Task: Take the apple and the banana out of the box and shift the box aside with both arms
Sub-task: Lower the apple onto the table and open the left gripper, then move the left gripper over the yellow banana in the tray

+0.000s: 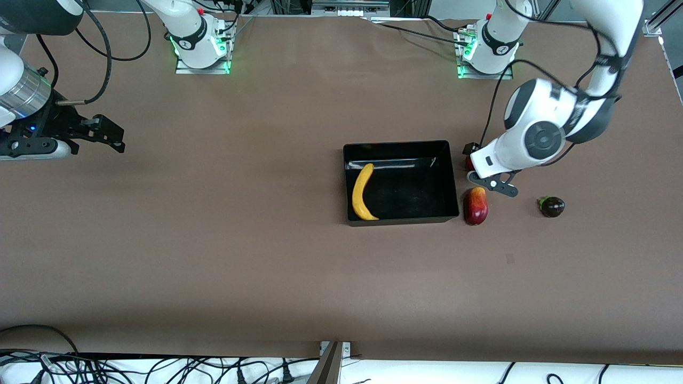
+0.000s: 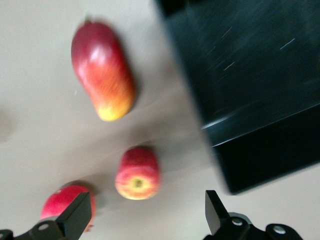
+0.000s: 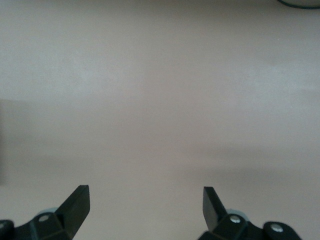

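The black box (image 1: 404, 219) sits mid-table with the yellow banana (image 1: 362, 192) lying inside it. My left gripper (image 1: 471, 158) hangs low beside the box's wall at the left arm's end. In the left wrist view my left gripper (image 2: 147, 206) is open. The small red apple with a yellow patch (image 2: 137, 173) rests on the table just ahead of its fingertips, untouched. The box corner (image 2: 270, 155) stands close by. My right gripper (image 1: 118, 137) waits open over bare table at the right arm's end, and the right wrist view shows it (image 3: 146, 197) with nothing between the fingers.
A long red and yellow mango-like fruit (image 1: 476, 206) lies beside the box, nearer the front camera than my left hand. A second red fruit (image 2: 62, 206) sits partly under one left finger. A dark purple fruit (image 1: 552, 206) lies farther toward the left arm's end.
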`<state>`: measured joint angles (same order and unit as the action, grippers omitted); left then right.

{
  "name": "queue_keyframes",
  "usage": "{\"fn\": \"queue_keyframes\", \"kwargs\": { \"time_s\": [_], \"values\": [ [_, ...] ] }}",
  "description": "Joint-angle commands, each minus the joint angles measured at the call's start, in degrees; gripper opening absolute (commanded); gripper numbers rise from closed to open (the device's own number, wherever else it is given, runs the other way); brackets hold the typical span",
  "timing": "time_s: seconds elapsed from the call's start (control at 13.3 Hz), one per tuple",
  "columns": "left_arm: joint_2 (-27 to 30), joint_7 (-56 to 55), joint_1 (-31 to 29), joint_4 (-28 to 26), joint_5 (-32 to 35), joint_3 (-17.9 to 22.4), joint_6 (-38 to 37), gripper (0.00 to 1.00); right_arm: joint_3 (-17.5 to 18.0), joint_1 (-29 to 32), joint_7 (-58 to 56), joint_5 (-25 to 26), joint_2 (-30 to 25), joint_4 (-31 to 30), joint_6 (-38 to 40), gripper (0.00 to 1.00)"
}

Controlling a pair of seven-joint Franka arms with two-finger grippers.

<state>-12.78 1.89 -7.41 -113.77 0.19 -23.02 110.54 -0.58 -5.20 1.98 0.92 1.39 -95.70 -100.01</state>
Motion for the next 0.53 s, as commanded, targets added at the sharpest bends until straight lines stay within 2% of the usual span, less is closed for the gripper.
{"fn": "queue_keyframes", "kwargs": {
  "time_s": [0.0, 0.23, 0.45],
  "values": [
    [-5.0, -11.1, 5.6, 8.6, -2.7, -0.1, -2.6, 1.00, 0.0, 0.2, 0.3, 0.8, 0.4, 0.9, 0.4, 1.00],
    [-12.1, -26.7, 14.6, 15.2, -2.6, 0.1, -0.8, 1.00, 0.0, 0.3, 0.3, 0.8, 0.4, 0.9, 0.3, 1.00],
    [-18.0, -35.6, 20.3, 16.5, -2.2, 0.3, 7.9, 1.00, -0.1, 0.4, 0.3, 0.8, 0.5, 0.9, 0.2, 1.00]
  ]
}}
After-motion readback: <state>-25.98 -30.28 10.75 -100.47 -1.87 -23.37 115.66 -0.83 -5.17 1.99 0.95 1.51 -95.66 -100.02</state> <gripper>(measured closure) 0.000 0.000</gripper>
